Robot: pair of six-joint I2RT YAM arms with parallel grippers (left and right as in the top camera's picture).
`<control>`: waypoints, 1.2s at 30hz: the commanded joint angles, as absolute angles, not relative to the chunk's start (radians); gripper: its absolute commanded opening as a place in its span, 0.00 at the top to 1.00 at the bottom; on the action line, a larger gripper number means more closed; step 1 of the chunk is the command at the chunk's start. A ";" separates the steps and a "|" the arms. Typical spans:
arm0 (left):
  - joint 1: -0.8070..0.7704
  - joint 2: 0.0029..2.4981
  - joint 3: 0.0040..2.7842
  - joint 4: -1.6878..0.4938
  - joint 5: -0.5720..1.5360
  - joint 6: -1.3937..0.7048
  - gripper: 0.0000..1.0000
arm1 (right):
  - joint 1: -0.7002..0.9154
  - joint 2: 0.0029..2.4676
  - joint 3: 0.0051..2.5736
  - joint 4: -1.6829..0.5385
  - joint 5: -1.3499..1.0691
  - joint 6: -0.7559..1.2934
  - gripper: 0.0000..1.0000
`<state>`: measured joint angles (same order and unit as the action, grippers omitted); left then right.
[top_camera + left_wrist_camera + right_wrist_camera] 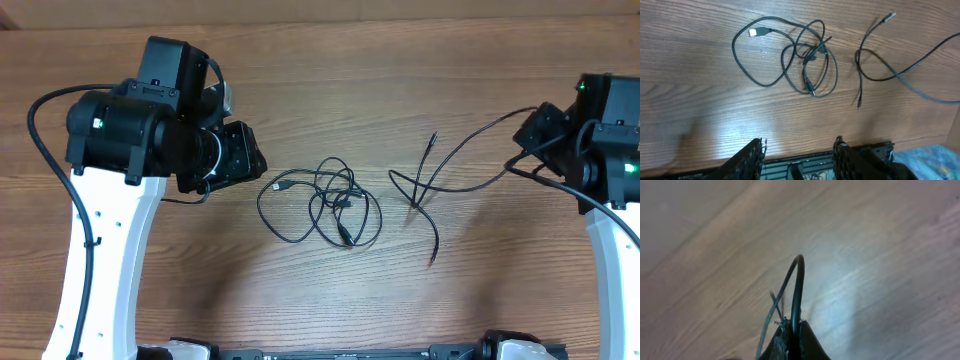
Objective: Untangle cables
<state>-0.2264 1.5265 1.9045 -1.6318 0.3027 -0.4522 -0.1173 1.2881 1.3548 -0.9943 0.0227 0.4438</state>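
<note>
Left gripper (797, 159): fingers spread, nothing between them | Right gripper (791, 336): pressed together, pinching one thin black flexible cable (798, 280), which trails across the brown wood-grain tabletop (320, 60) | Remaining thin black cables (341, 203): coiled tangle at tabletop centre, between the grippers, just clear of the pinched cable.

A tangled cable (810, 54) lies in loose loops on the wooden table (700, 110), its USB plug (757, 32) at upper left. A second cable (880, 79) curves apart on the right, running off frame. The left gripper (797, 155) hangs above the table, fingers apart, empty.
</note>
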 commanded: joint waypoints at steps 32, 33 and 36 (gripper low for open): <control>-0.270 1.532 1.866 -1.565 0.303 -0.414 0.50 | -0.484 2.011 2.426 -1.165 0.117 0.404 0.94; -0.270 1.532 1.866 -1.565 0.303 -0.414 0.50 | -0.503 2.024 2.413 -1.165 0.076 0.404 0.86; -0.270 1.532 1.866 -1.558 0.302 -0.415 0.49 | -0.542 2.051 2.365 -1.164 -0.065 0.403 0.25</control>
